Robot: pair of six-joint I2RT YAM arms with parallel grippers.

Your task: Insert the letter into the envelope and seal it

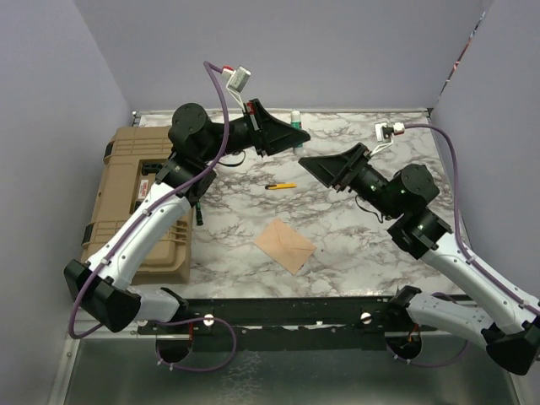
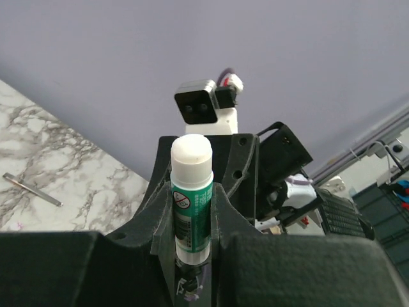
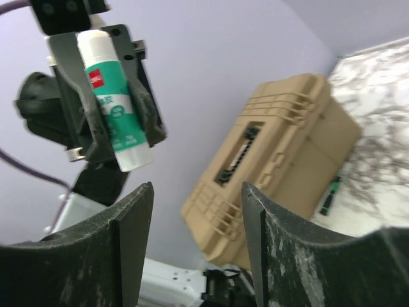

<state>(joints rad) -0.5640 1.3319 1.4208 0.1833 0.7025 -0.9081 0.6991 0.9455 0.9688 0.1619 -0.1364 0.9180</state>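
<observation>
The envelope lies flat on the marble table, a tan rectangle turned at an angle in front of both arms. The letter is out of view. My left gripper is raised over the back of the table, shut on a green-and-white glue stick that slants between its fingers. The same glue stick shows in the right wrist view, up and to the left. My right gripper faces the left one with a small gap between them. The right gripper is open and holds nothing.
A tan hard case takes up the left side of the table. A yellow pen-like tool lies behind the envelope. Lavender walls close in the back and both sides. A black rail runs along the near edge.
</observation>
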